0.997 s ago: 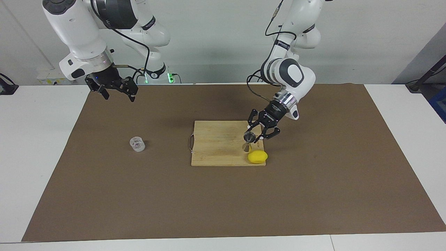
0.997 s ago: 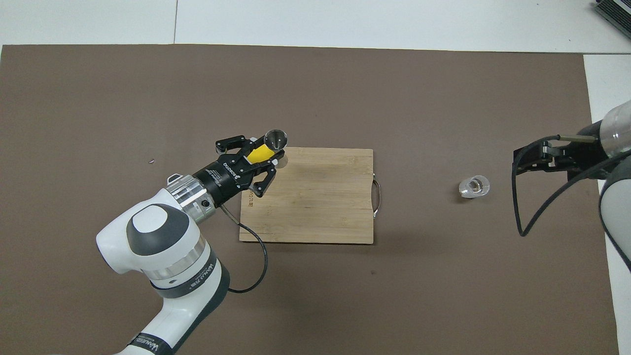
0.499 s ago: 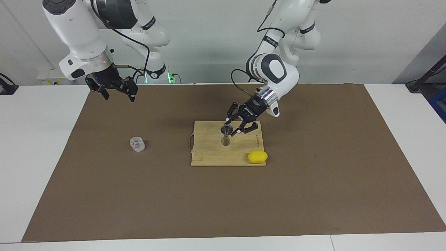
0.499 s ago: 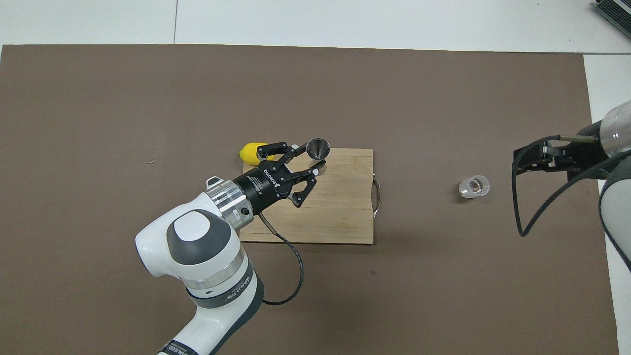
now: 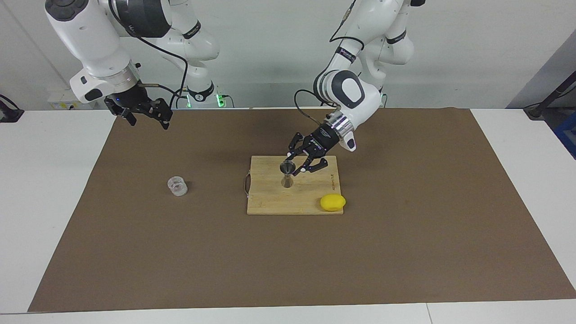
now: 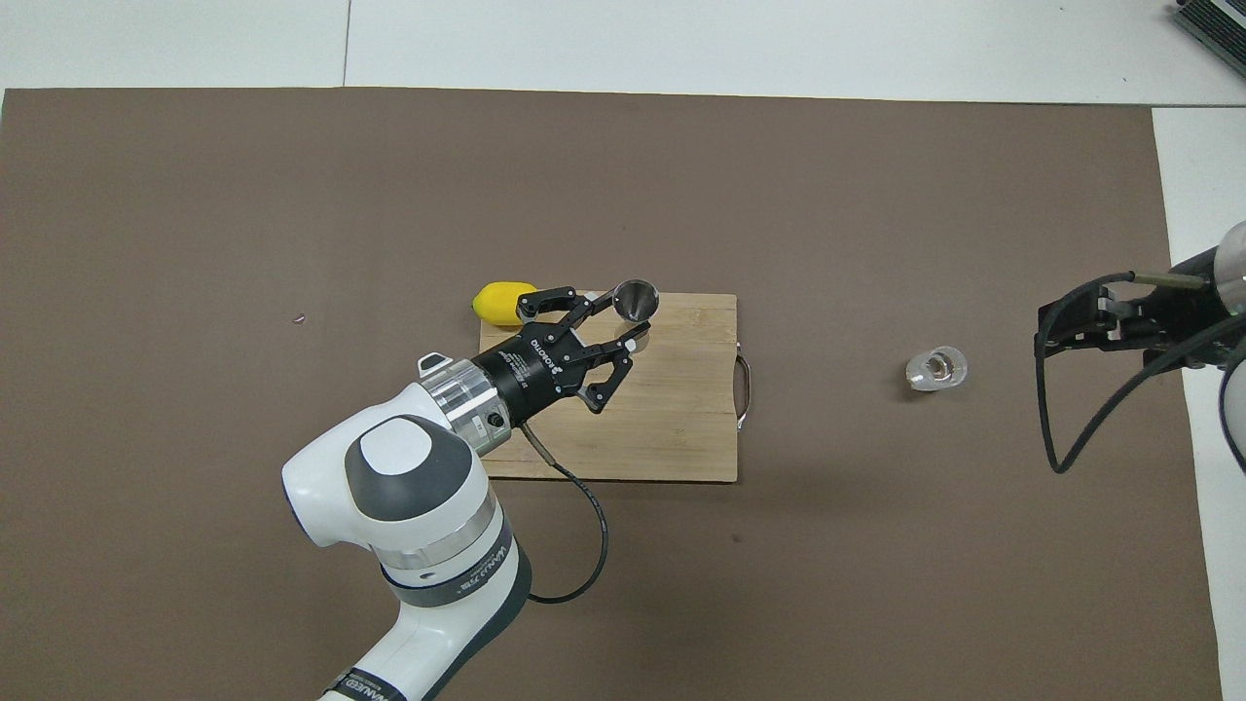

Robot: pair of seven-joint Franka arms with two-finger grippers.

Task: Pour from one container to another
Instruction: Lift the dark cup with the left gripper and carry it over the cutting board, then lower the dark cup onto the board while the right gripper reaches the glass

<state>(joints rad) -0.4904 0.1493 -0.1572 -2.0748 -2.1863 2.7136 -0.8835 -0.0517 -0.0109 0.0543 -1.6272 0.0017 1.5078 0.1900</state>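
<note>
The steel hourglass jigger (image 5: pixel 287 173) (image 6: pixel 635 299) stands upright over the wooden cutting board (image 5: pixel 270 200) (image 6: pixel 672 419). My left gripper (image 5: pixel 293 166) (image 6: pixel 623 319) is shut on it near its waist. Whether its foot touches the board I cannot tell. The small clear glass cup (image 5: pixel 177 186) (image 6: pixel 936 369) sits upright on the brown mat, beside the board toward the right arm's end of the table. My right gripper (image 5: pixel 150 123) (image 6: pixel 1046 326) hangs open and holds nothing. It is over the mat, a little off from the cup toward the right arm's end.
A yellow lemon (image 5: pixel 333 202) (image 6: pixel 502 303) lies at the board's corner toward the left arm's end, on the edge farther from the robots. The board's metal handle (image 6: pixel 746 389) points toward the glass cup. The brown mat (image 5: pixel 405 252) covers most of the white table.
My left gripper has carried the jigger from beside the lemon across the board toward the glass cup's end. My right gripper has drawn slightly away from the cup.
</note>
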